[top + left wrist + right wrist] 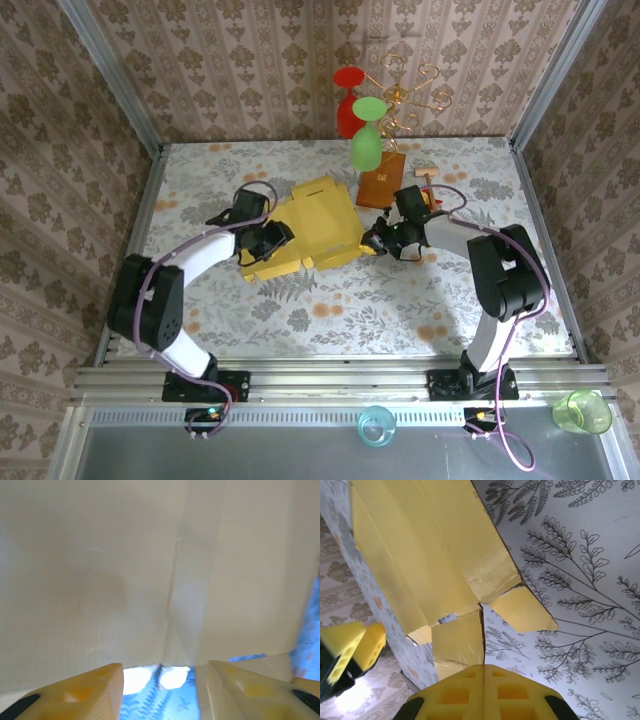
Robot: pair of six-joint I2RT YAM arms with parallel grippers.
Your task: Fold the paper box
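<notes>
The mustard-yellow paper box [312, 232] lies partly folded in the middle of the table, its flaps spread. In the right wrist view its yellow outer side [420, 555] rises to the left, and a small flap [457, 642] runs edge-on into the seam of my right gripper [483, 667], which is shut on it. The right gripper [378, 238] sits at the box's right edge. My left gripper [268, 240] is at the box's left side. Its fingers [90, 690] stand apart over the box's yellow cardboard, with table showing in the gap.
A brown wooden block [381, 181] with a gold wire stand holds a green cup [366, 146] and a red cup [347, 112] just behind the box. A small packet [430, 193] lies by the right arm. A blue cup [376, 426] and a green cup [582, 411] sit in front of the arm bases.
</notes>
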